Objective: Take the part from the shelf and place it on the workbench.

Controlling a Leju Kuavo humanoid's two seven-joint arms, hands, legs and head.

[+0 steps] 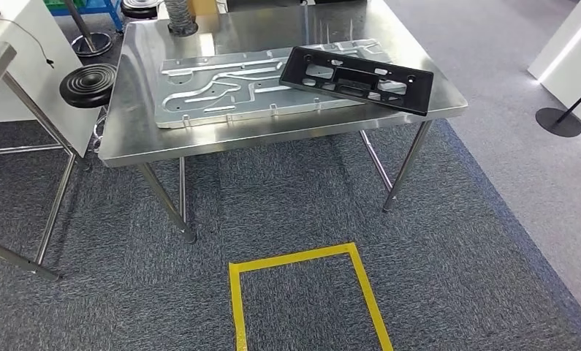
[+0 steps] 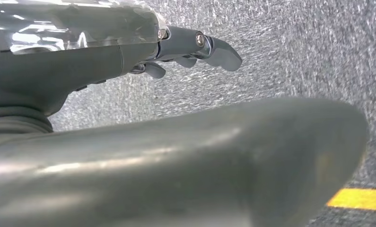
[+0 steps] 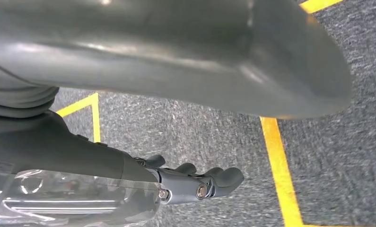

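Note:
A long black plastic part lies on the steel workbench, near its right end, resting partly on a large silver metal plate. My left hand hangs over the grey carpet with its fingers stretched out and apart, holding nothing. My right hand also hangs above the carpet, its fingers extended and empty. Both hands are far from the part.
A yellow taped square marks the carpet in front of the workbench. A second steel table and a black round stool stand at the left. At the right are a white panel and a black stand base.

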